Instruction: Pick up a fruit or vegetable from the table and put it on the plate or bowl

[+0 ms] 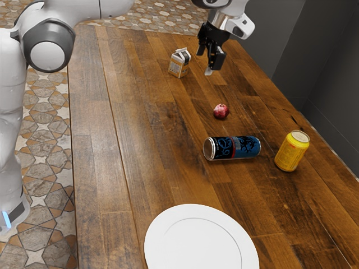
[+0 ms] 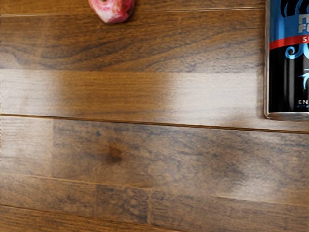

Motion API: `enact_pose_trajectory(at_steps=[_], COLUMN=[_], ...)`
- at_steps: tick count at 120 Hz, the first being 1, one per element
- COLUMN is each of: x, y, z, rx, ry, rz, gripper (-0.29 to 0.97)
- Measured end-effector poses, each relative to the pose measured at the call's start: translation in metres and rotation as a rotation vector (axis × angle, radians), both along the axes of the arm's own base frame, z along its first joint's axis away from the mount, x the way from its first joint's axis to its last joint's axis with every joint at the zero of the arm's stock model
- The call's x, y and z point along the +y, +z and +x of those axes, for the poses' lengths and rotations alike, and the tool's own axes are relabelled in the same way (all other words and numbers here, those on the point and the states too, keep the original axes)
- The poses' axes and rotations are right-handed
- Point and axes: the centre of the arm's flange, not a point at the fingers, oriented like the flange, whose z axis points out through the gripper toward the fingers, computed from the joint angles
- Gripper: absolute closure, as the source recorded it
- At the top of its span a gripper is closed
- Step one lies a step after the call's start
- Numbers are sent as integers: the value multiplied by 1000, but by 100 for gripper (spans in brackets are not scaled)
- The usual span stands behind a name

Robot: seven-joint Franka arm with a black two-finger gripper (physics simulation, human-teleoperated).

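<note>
our jaws hang apart and empty over the table (image 1: pixel 129 140) near the carton (image 1: pixel 179 63), the red fruit (image 1: pixel 221 111) sits loose between them and the blue can (image 1: pixel 231 147), far from the plate (image 1: pixel 202 241), so we should centre over it, drop straight and close gently since it may roll

Bare bench (image 1: pixel 129 140) all around the red fruit (image 1: pixel 221 111), nothing touching. Blue can (image 1: pixel 231 147) on its side near the fruit, toward the plate (image 1: pixel 201 238). Upright yellow can (image 1: pixel 291 150) farther from the fruit, toward the exterior view's right. Carton (image 1: pixel 179 63) well apart on the fruit's far side.
</note>
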Motion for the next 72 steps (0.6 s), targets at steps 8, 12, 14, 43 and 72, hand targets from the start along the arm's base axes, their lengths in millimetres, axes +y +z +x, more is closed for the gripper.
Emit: enact_pose_trajectory(at_steps=[8, 12, 14, 43, 72], x=[3, 4, 5, -1, 91], y=[0, 0, 0, 13, -57], z=[0, 0, -1, 2, 76], rx=[0, -1, -1, -45, -184], ry=[6, 8, 9, 3, 67], rz=[-3, -5, -6, -11, 64], gripper=[2, 2, 2, 2, 2])
